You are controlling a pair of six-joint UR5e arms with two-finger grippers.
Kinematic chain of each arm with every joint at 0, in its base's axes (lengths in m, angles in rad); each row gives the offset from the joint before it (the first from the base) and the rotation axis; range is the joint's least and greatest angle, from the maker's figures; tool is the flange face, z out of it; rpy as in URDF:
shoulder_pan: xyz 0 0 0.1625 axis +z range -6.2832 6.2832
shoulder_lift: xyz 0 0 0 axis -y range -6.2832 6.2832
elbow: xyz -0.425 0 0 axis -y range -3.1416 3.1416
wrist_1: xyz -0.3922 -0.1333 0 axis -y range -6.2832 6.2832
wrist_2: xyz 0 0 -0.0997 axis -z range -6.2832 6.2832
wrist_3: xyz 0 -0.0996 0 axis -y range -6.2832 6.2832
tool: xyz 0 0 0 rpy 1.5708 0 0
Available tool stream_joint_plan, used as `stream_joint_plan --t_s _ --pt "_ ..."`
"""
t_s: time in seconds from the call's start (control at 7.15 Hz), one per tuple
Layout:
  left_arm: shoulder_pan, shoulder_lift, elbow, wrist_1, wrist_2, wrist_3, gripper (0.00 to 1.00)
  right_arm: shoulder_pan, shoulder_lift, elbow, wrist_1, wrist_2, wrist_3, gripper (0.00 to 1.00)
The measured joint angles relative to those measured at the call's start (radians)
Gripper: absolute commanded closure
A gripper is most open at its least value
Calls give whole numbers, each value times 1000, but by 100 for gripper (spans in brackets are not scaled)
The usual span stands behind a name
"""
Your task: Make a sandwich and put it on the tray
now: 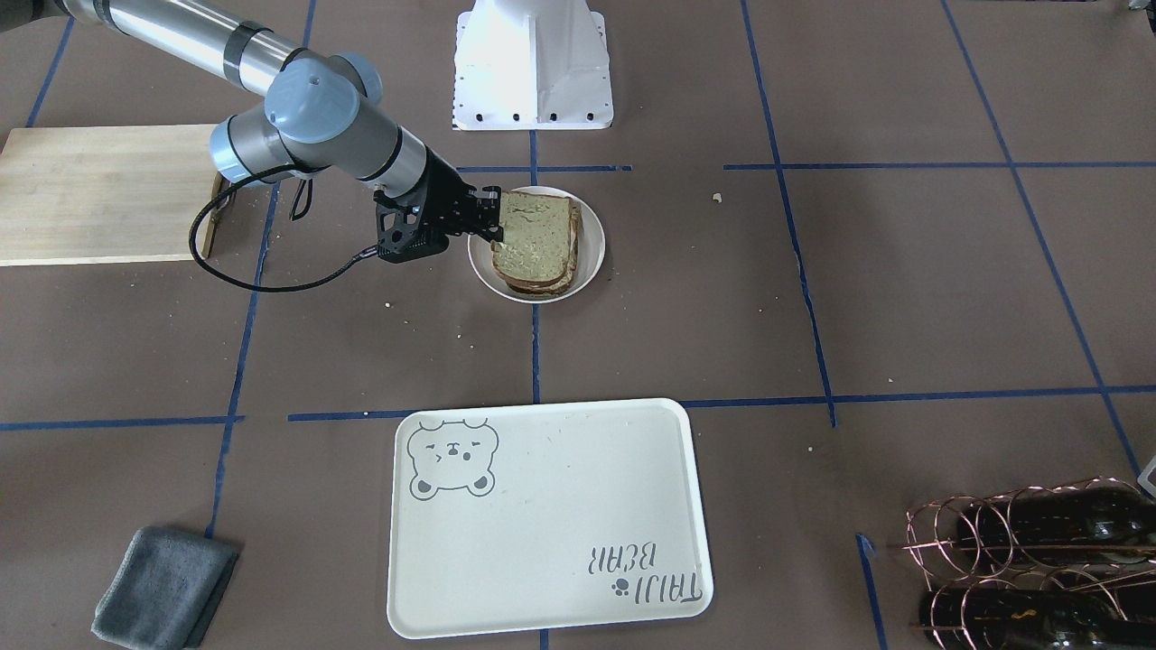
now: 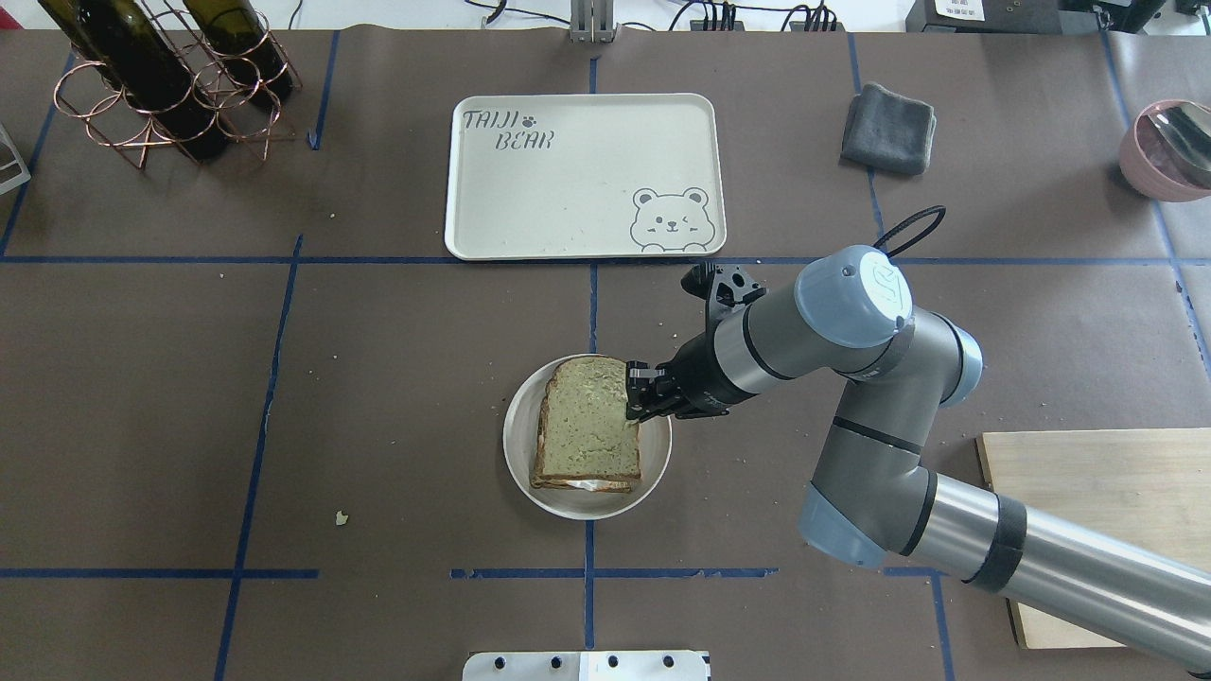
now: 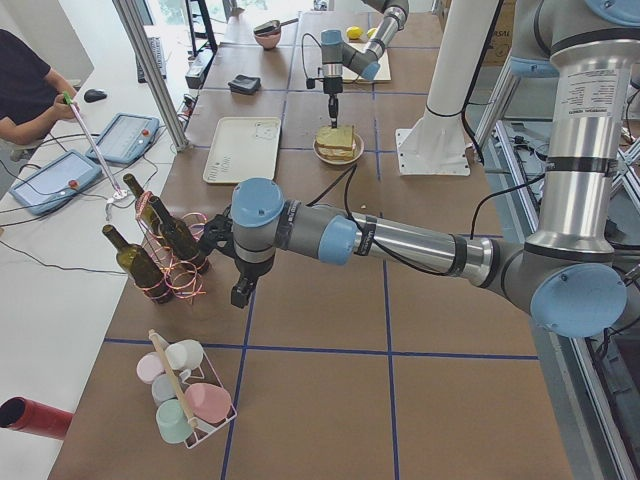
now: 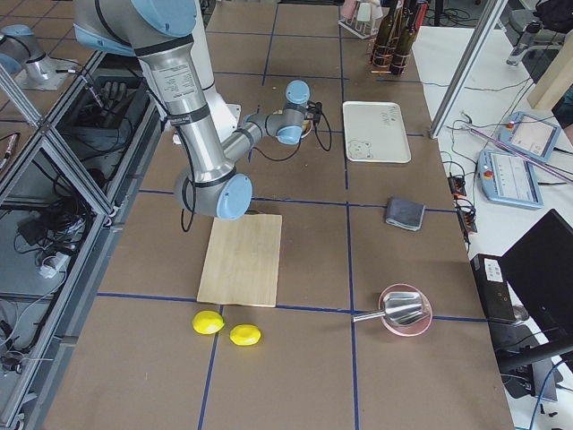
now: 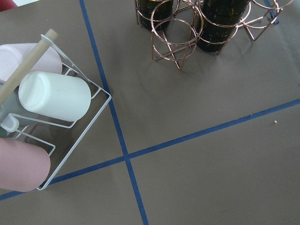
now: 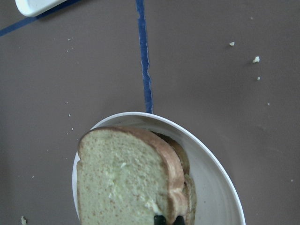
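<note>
The sandwich [image 1: 533, 236] lies on a small round white plate [image 1: 591, 257] at mid table; it also shows in the overhead view [image 2: 587, 430] and the right wrist view [image 6: 122, 187]. A sliver of white egg [image 2: 588, 484] peeks out between the two tan slices. My right gripper [image 1: 495, 217] [image 2: 632, 397] is shut on the crust edge of the top bread slice. The cream tray [image 1: 560, 515] [image 2: 568, 189] with the bear drawing has nothing on it. My left gripper [image 3: 240, 293] hangs by the wine rack; I cannot tell whether it is open or shut.
A wooden cutting board [image 2: 1107, 492] lies on the right arm's side. A grey cloth [image 2: 889, 115] and a pink bowl [image 2: 1168, 147] sit beyond it. A copper wine rack [image 2: 161, 76] with bottles stands at the far left. A wire rack of cups [image 5: 51, 98] is below the left wrist.
</note>
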Motion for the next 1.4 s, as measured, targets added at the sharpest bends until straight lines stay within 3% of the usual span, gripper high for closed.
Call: stream_joint_plan --t_s 0.42,0.56,0.7,0.84,0.98,1.12,1.4 --pt "1 0 1 -1 -1 0 0 -14 2 -2 0 -17 2 100" --pt "1 0 1 -1 -1 0 0 -19 2 -3 -1 -25 2 72" --pt "4 0 1 -1 -2 -1 0 -23 2 -3 -3 -30 2 51" --pt "7 0 0 -2 -6 -1 0 -25 2 -4 -5 -32 2 39" --pt "13 -1 0 -7 -12 -1 0 -26 2 -5 -6 -33 2 8" --pt "30 -1 0 -23 -31 -6 0 -28 2 -6 -7 -37 3 0" --pt "131 -3 -3 -134 -99 -171 0 -25 4 -1 -6 -47 4 0"
